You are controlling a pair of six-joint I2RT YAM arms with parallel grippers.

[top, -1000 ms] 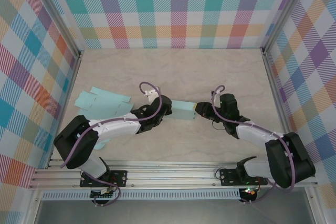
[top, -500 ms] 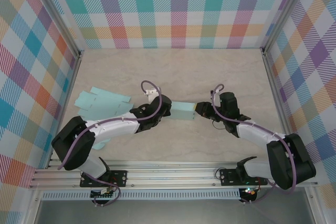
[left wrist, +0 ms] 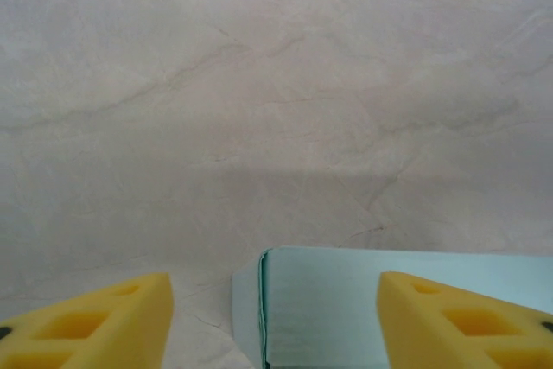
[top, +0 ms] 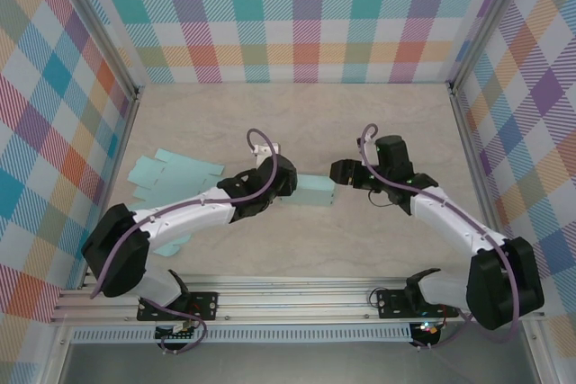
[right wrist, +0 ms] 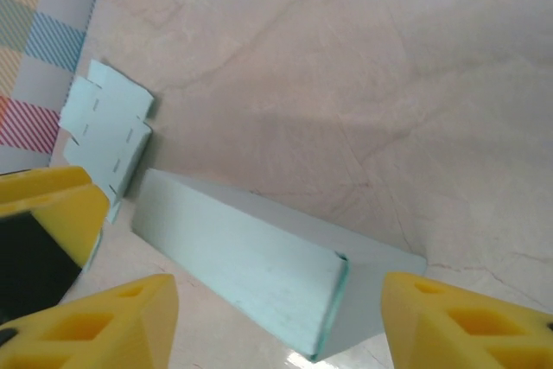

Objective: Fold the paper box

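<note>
While both arms meet at mid-table, I read the scene from the top view first. The marble table (top: pixel 297 123) carries a spread of flat paper cut-outs (top: pixel 175 173) off to the left, well apart from the work. The paper box (top: pixel 310 192) lies near the centre as a long, raised teal box shape. Its long axis runs left to right, straight along the line between the two wrists.

What matters for the next move, in my judgement, is that each arm faces one end of that axis. The left gripper (left wrist: pixel 276 321) is the nearer one. Its yellow fingers are spread wide and the box's left end sits between them, though I can't confirm that either pad touches the paper. The right gripper (right wrist: pixel 281 321) is also spread open and holds nothing. From its wrist view the box's right end, with its folded corner, lies just ahead of the fingers and apart from them.

I'd say the end flaps are already tucked.
</note>
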